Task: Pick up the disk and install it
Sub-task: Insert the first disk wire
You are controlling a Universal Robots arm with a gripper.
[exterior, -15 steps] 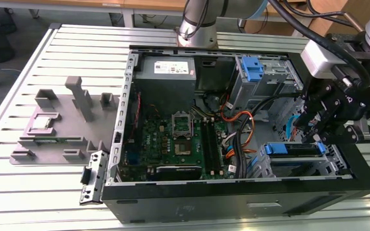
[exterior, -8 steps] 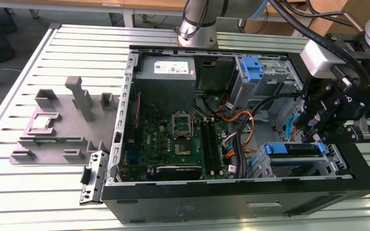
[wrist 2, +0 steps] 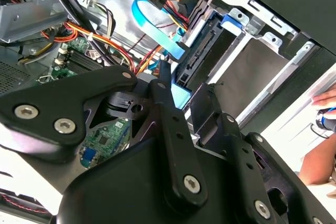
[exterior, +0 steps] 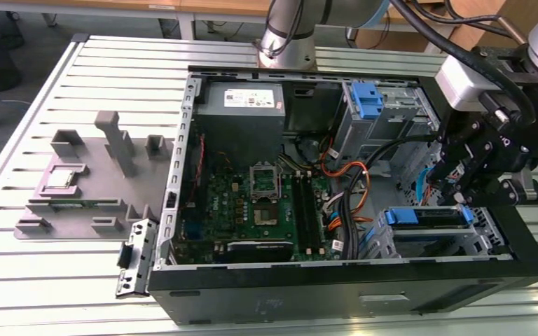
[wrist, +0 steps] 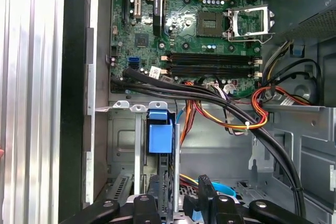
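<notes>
Gripper hangs over the lower drive cage, fingers spread, clamping nothing. Disk sits in that cage in its blue carrier, just under the fingertips. Its long axis runs across the exterior view. One blue tab end faces the motherboard; the gripper is at the other.

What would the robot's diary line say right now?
gripper: close above disk | disk: blue carrier, sitting in drive bay | computer case: open
</notes>
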